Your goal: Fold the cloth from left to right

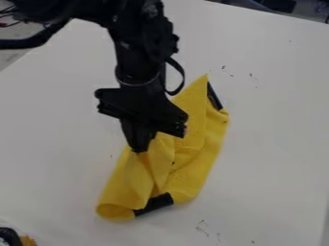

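- Camera view: the black two-finger hand [139,150] hides part of the crumpled yellow fabric cloth [193,175] under it; its fingertips are together, clenched on a fold toward the cloth's left side.
- A black and orange object [10,237] is cut off at the lower left corner, too partial to identify.
- The cloth lies mid-tabletop, black patches along its upper right and bottom edges; white tabletop [276,144] stretches to either side.
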You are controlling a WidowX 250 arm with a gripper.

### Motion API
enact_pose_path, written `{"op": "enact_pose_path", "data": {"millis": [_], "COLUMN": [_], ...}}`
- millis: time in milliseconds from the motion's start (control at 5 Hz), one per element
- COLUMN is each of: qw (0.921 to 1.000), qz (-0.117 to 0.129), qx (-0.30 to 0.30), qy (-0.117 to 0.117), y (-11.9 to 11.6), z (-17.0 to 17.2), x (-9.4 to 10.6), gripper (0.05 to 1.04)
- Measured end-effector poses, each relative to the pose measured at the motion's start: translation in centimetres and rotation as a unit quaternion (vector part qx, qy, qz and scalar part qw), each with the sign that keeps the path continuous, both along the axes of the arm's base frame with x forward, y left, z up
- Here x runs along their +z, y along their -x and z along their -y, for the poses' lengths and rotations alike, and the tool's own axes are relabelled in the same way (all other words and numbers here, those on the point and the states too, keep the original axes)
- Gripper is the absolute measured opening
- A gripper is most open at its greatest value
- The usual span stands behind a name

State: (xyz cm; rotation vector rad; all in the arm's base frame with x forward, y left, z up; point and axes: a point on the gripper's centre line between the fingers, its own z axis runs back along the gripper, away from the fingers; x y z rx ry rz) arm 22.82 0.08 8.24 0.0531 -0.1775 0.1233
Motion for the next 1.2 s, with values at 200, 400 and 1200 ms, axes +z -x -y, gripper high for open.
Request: {"op": "enact_pose_path", "data": {"millis": [200, 400, 1200], "qw": [0.9997, 0.9995, 0.9965], "qz": [0.001, -0.005, -0.026], "qx": [0.014, 0.023, 0.048], "qy": [-0.018, -0.020, -0.063], "y": [1.4, 2.7, 5.7], "z": [-2.9, -5.0, -11.6], "x": [0.0, -1.2, -2.6], "gripper": [0.063, 0.063, 0.062]}}
